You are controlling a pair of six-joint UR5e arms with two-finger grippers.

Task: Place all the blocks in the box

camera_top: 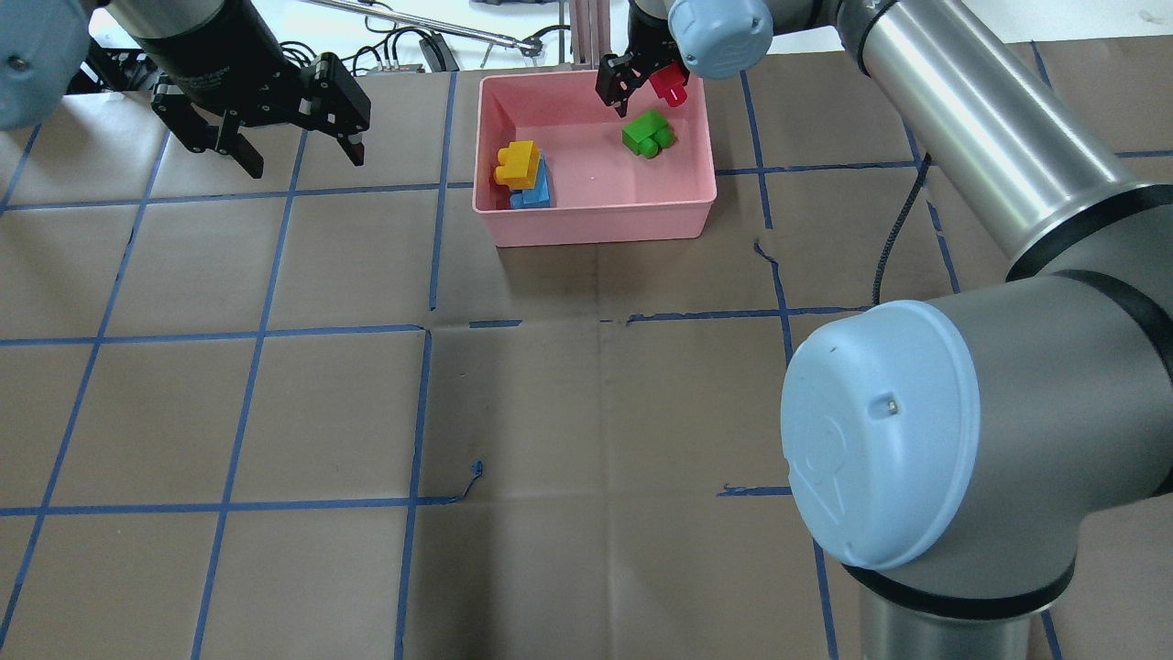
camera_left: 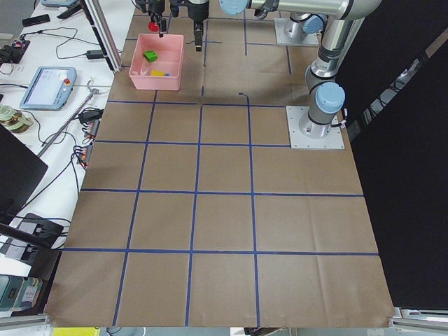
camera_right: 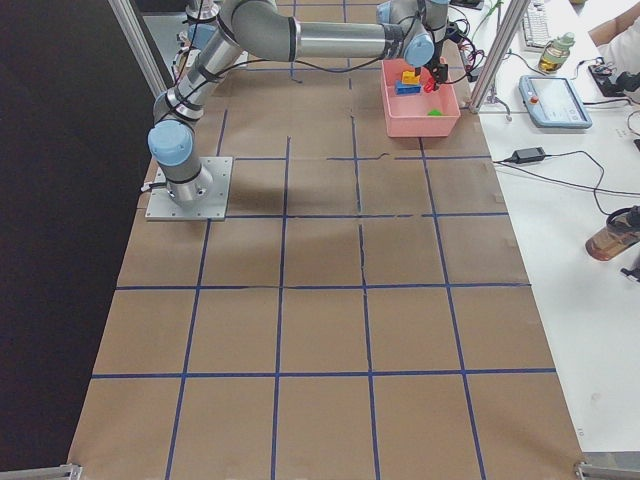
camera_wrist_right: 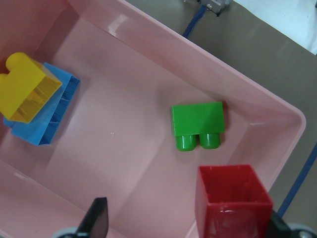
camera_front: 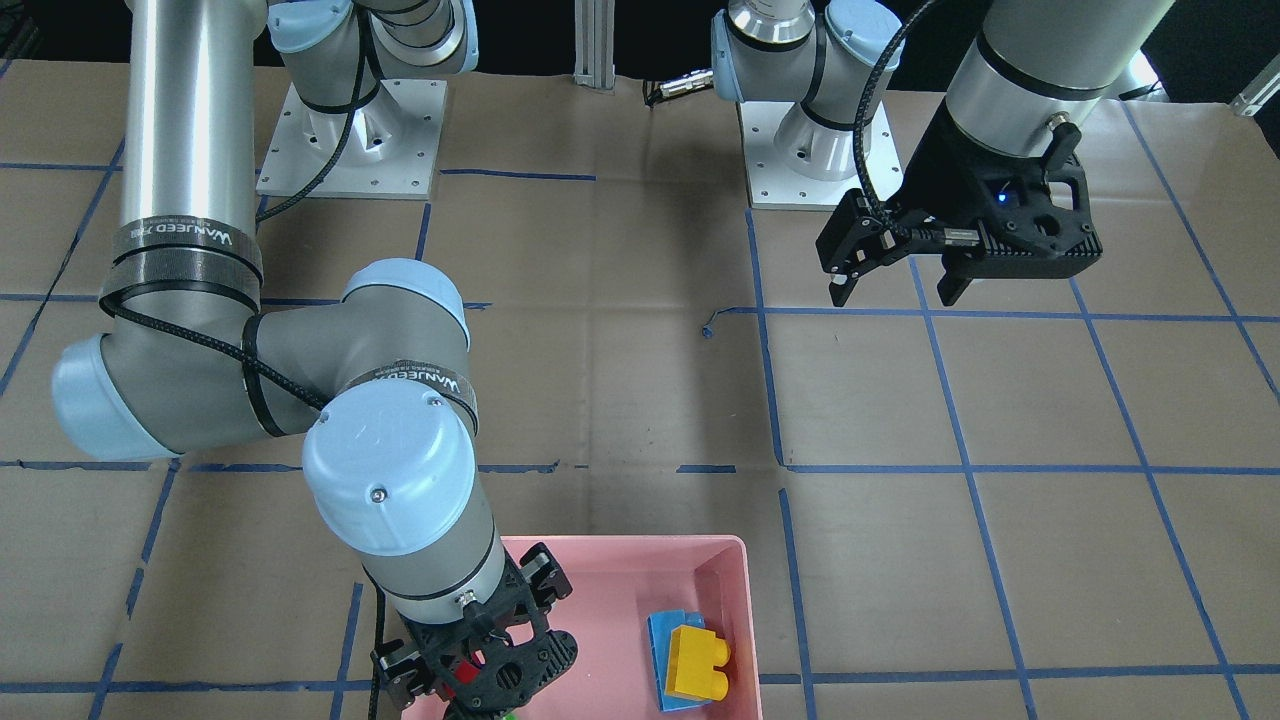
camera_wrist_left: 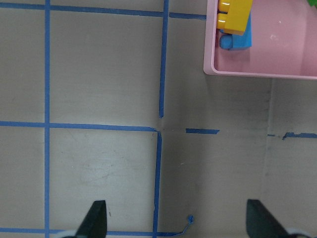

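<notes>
The red brick (camera_wrist_right: 233, 198) is seen inside the span of the right fingers (camera_wrist_right: 99, 220), pressed close against one of them and well apart from the other, with its hollow underside turned toward the wrist camera. It is placed over the box (camera_top: 596, 225), near one corner and just beside the green brick (camera_wrist_right: 198, 119).

Three bricks are contained in the box. The green one is laid on its side on the floor. The yellow brick (camera_wrist_right: 22, 87) is stacked on the blue brick (camera_wrist_right: 49, 114) against the opposite wall.

The right fingers are spread far wider than the red brick, so it is not clamped between them. The left fingers (camera_wrist_left: 96, 220) are likewise spread apart, with nothing held, over the bare worktop (camera_top: 550, 412) beside the box.
</notes>
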